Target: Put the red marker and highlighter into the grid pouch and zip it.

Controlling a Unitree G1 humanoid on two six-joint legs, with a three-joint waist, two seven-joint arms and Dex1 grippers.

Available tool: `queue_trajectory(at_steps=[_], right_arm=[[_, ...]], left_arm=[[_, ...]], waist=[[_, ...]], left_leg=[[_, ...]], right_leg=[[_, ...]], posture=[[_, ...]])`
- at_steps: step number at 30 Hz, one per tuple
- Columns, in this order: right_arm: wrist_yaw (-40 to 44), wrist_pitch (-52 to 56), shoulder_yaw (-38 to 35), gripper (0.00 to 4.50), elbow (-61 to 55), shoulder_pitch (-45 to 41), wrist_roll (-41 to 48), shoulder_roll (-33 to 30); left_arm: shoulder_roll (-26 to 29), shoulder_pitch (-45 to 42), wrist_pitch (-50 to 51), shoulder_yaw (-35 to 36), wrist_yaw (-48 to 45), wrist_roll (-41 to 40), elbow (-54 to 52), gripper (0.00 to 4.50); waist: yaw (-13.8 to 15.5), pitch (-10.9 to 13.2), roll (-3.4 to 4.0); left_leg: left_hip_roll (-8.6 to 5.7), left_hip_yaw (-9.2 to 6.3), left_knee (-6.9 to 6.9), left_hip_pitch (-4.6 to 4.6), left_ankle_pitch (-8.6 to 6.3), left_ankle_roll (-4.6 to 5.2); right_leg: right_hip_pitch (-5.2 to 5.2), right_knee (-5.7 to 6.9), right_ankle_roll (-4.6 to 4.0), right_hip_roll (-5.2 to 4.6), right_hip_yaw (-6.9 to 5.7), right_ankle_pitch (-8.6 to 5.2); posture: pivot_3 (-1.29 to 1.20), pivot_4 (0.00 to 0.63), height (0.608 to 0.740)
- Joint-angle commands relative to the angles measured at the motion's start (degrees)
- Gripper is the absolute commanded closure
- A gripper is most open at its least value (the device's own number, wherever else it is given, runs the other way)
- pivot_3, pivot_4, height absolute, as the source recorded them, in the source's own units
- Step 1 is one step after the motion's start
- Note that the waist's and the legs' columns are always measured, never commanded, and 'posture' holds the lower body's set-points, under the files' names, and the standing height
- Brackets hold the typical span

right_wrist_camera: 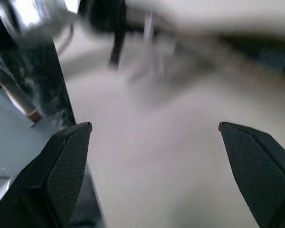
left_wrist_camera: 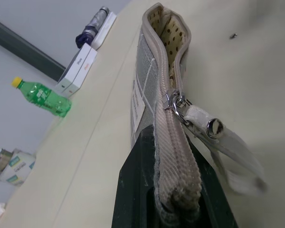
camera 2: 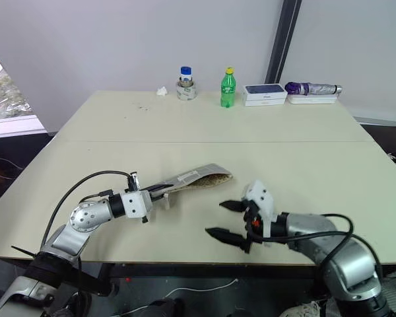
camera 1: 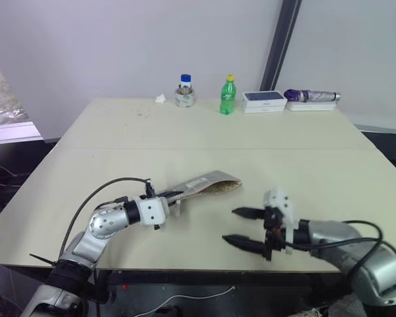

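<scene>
While the left gripper (camera 1: 172, 196) is clenched on one end of the grid pouch (camera 1: 204, 185), it holds the pouch on edge just above the table (camera 1: 204, 139), arm reaching level toward the middle. From the pinch outward, ribbed beige zipper tape runs to a metal slider (left_wrist_camera: 176, 101); beyond it the mouth gapes, showing dotted lining. Nearby, the right gripper (camera 1: 241, 228) hangs released, black fingers spread and empty.
</scene>
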Motion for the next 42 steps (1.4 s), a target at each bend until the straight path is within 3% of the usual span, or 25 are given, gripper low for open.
queue_trajectory(at_steps=[1,8,16,19,26,28,31,36,42], right_arm=[[-4.6,-2.52,3.03,0.06,3.89,-1.74,-0.89,7.3],[-10.68,-3.77,6.73,0.06,9.68,-7.5,-3.24,17.01],[-10.46,-6.14,7.9,0.06,16.28,-13.89,-3.7,23.04],[-10.2,-6.46,7.7,0.85,17.84,-15.35,-3.41,24.38],[-9.25,-5.35,6.83,4.44,17.96,-16.04,-2.35,24.61],[-7.91,-5.65,6.85,4.44,17.2,-15.14,-3.11,21.81],[-2.05,-10.49,7.78,4.44,19.01,-14.65,-8.06,11.47],[1.1,-15.42,3.96,4.44,25.92,-17.09,-10.16,2.27],[1.63,-23.23,2.32,4.44,35.32,-19.34,-14.3,-1.89]], left_arm=[[-0.78,-1.62,1.43,-0.86,-0.37,-0.34,-2.58,4.5],[-0.38,-3.38,1.3,-2.91,-1.36,2.5,-3.88,4.5],[0.11,-4.56,1.25,-3.27,-1.21,3.8,-3.64,4.5],[0.09,-4.68,0.81,-3.53,-0.72,4.69,-3.01,4.5],[-0.31,-4.83,1.08,-3.54,0.89,5.97,-2.32,4.5],[0.2,-4.23,1.08,-3.18,1.47,6.33,-2.5,4.5],[2.1,-3.14,0.41,-1.84,2.13,6.54,-1.53,4.5],[4.43,-1.99,-0.06,-0.21,1.41,4.02,0.1,4.5],[7.16,-1.14,-0.93,0.34,1.22,1.86,3.02,4.5]], waist=[[-0.37,0.0,0.0],[-1.04,0.01,0.01],[-1.29,0.01,0.01],[-1.37,0.01,0.01],[-1.29,0.01,0.01],[-1.28,0.01,0.01],[-1.13,0.01,0.01],[-1.33,0.01,0.02],[-1.37,0.01,0.02]], left_leg=[[0.0,0.01,-0.02,0.0,0.0,0.0],[0.0,0.0,-0.06,-0.04,0.01,-0.02],[-0.03,0.0,-0.1,-0.04,0.02,-0.04],[-0.03,0.0,-0.1,-0.04,0.02,-0.04],[-0.03,-0.01,-0.09,-0.04,0.02,-0.04],[-0.03,-0.01,-0.1,-0.04,0.02,-0.04],[-0.06,0.0,-0.07,-0.04,0.02,-0.03],[-0.04,0.0,-0.09,-0.03,0.02,-0.03],[-0.02,0.03,-0.12,-0.03,0.02,-0.03]], right_leg=[[-0.03,0.01,0.0,0.05,0.02,0.0],[-0.09,0.02,0.0,0.05,0.03,0.0],[-0.14,0.03,0.0,0.08,0.04,-0.01],[-0.15,0.04,0.0,0.09,0.04,-0.01],[-0.14,0.05,0.0,0.09,0.04,0.0],[-0.14,0.06,0.0,0.09,0.04,-0.01],[-0.13,0.04,0.0,0.05,0.04,-0.01],[-0.14,0.05,0.0,0.08,0.03,-0.01],[-0.15,0.03,0.0,0.08,0.05,-0.01]], posture=[[0.0,0.15,0.74],[0.0,0.15,0.74],[0.0,0.15,0.74],[0.0,0.15,0.74],[0.0,0.15,0.74],[0.0,0.15,0.74],[0.0,0.15,0.74],[0.0,0.15,0.74],[0.0,0.15,0.74]])
